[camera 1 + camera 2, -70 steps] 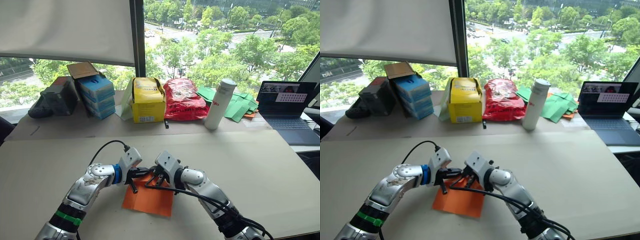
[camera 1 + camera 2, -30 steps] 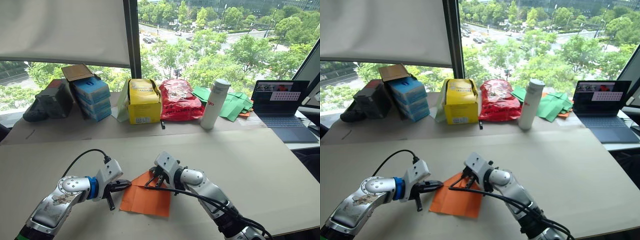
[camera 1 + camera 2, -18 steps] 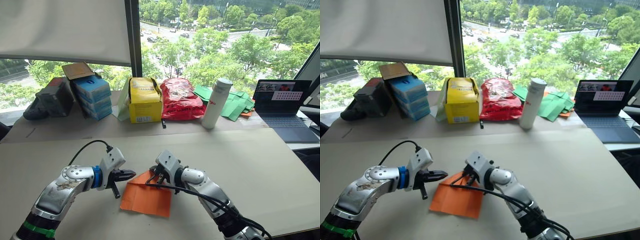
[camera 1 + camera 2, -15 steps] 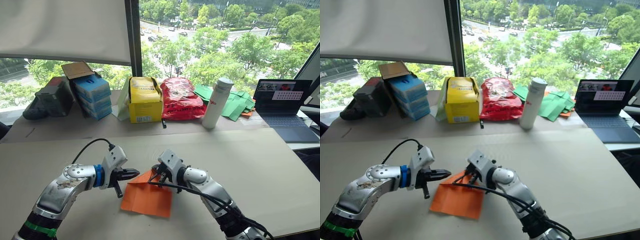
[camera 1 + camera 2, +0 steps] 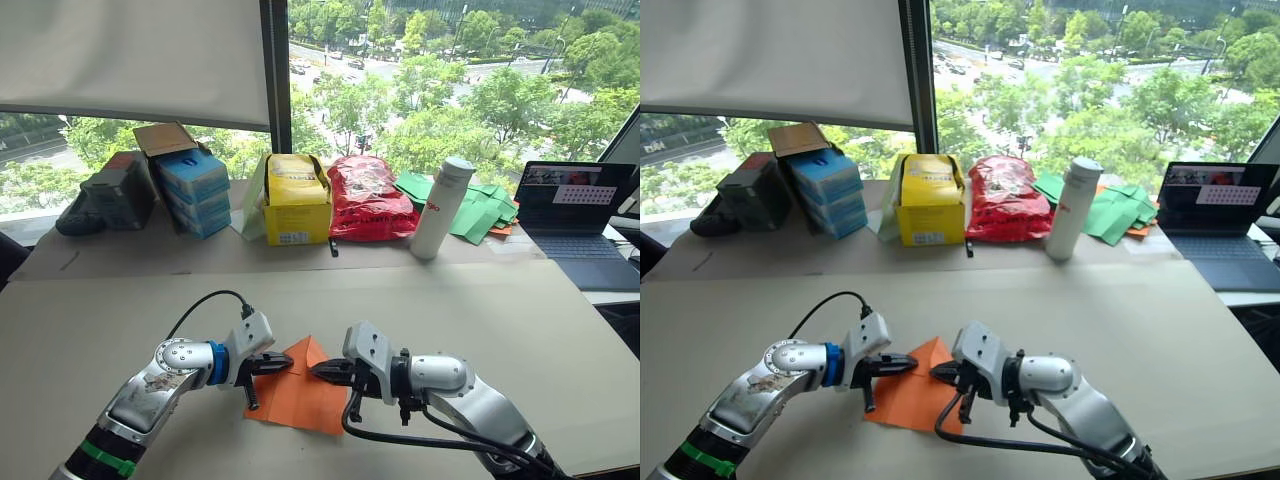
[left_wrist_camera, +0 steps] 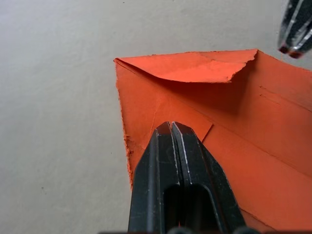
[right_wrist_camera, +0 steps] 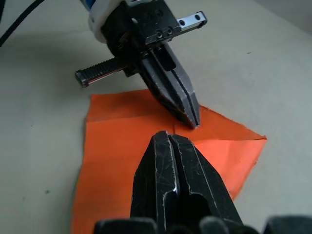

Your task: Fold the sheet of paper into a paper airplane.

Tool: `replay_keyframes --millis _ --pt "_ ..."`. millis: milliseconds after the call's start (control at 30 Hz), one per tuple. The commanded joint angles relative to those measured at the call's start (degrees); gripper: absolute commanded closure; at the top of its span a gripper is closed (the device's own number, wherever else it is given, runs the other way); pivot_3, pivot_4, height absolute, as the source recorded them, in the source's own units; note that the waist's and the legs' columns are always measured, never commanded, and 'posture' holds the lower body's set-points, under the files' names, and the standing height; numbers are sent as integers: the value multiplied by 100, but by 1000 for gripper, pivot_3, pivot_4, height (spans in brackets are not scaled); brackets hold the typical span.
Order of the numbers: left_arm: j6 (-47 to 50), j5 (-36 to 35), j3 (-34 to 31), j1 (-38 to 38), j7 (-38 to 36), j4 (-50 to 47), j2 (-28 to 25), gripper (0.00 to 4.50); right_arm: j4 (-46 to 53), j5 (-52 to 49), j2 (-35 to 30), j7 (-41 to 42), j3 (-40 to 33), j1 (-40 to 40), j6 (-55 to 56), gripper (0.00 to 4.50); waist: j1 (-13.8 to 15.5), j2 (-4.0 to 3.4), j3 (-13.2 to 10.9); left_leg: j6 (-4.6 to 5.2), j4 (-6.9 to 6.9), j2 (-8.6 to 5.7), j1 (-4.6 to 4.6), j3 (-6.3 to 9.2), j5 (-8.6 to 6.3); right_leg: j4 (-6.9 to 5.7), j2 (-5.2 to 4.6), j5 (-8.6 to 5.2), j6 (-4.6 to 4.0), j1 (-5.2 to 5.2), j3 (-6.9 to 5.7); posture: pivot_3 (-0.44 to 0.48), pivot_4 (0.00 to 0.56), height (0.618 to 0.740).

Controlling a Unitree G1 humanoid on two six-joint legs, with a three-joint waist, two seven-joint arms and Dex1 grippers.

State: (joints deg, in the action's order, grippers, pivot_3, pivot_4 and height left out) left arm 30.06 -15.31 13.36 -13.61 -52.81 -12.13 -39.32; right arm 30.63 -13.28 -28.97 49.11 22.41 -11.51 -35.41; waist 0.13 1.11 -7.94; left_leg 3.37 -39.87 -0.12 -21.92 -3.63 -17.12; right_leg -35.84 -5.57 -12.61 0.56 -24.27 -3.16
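The sheet of paper (image 5: 297, 401) is bright orange and lies flat on the table near its front edge. Its far corner is folded over into a raised flap (image 6: 195, 67), so the far side comes to a point. My left gripper (image 5: 286, 366) reaches in from the left, shut, with its tips resting on the paper just left of the flap (image 6: 170, 127). From the right comes my right gripper (image 5: 318, 371), also shut and low over the paper (image 7: 122, 146). The two tips nearly meet, with nothing between either pair of fingers. No paper airplane shape shows.
Along the back of the table (image 5: 520, 310) stand blue boxes (image 5: 192, 190), a yellow box (image 5: 296, 200), a red crinkly bag (image 5: 365, 197), a white bottle (image 5: 441, 208), green papers (image 5: 482, 212) and an open laptop (image 5: 575, 215). A black cable loops over my left arm.
My right gripper has swung off the paper's far corner and now points left, low over the sheet. My left gripper has slid right onto the paper. The far corner now lies folded.
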Motion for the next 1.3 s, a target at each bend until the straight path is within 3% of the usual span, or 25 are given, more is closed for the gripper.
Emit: replay_keyframes --millis 33,233,433,867,1300 --pt "74 148 184 115 -43 88 -5 4449 592 -385 -433 496 191 244 -106 4500 19 1 0 0 0 0 1 0 0 0 0 0 0 1 0 0 150 740" --pt "143 126 213 83 -81 50 -19 4449 736 -142 -736 473 899 435 -299 4500 39 2 1 1 -2 2 7 0 0 -1 1 -1 1 3 1 0 150 740" --pt "189 118 217 28 -135 59 -41 4449 348 602 -468 -424 1201 547 -297 4500 48 6 3 -1 -4 1 6 -2 1 -2 1 -1 1 2 0 0 150 740" --pt "246 115 177 -302 -159 292 77 4449 241 730 -801 -1181 245 788 -457 4500 68 8 4 -5 -15 1 11 2 4 -6 1 2 4 12 -35 0 150 740" --pt "181 192 241 -405 -166 430 207 4449 434 701 -499 -1952 -345 1439 -426 4500 115 9 5 0 -22 1 8 3 2 -6 0 2 6 17 -39 0 150 740"
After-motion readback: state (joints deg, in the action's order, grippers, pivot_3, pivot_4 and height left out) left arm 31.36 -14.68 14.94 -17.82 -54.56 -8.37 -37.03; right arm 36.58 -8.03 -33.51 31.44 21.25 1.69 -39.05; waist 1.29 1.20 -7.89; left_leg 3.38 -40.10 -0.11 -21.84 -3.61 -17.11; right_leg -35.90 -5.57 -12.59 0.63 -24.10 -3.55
